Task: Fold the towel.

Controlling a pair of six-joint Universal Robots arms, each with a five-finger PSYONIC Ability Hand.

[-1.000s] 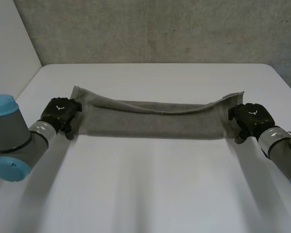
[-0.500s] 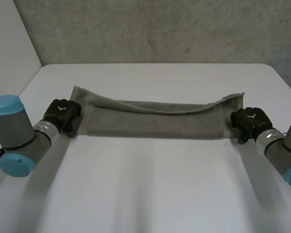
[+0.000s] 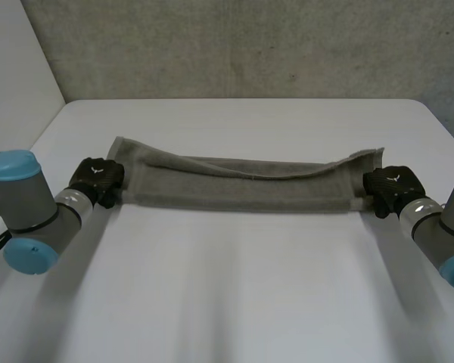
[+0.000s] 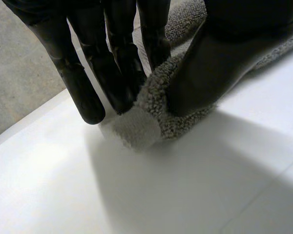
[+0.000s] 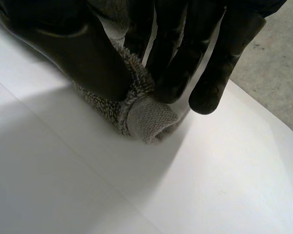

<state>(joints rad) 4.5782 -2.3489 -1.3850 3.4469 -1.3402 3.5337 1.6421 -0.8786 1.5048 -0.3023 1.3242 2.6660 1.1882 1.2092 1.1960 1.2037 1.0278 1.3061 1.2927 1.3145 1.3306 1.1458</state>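
Observation:
A grey towel (image 3: pixel 242 185) lies stretched across the white table (image 3: pixel 234 287) as a long band, its far layer sagging in the middle. My left hand (image 3: pixel 97 178) is at the towel's left end. Its wrist view shows the thumb and fingers (image 4: pixel 112 73) pinching the near corner of the towel (image 4: pixel 151 109). My right hand (image 3: pixel 387 185) is at the right end. There the thumb (image 5: pixel 83 53) and fingers pinch the towel's hemmed corner (image 5: pixel 146 119) just above the table.
A grey wall (image 3: pixel 242 45) stands behind the table's far edge. A pale side wall (image 3: pixel 15 76) rises at the left. Bare tabletop lies in front of the towel and beyond it.
Both hands have closed on the towel's end corners. The near edge of the towel has lifted a little and the band looks narrower.

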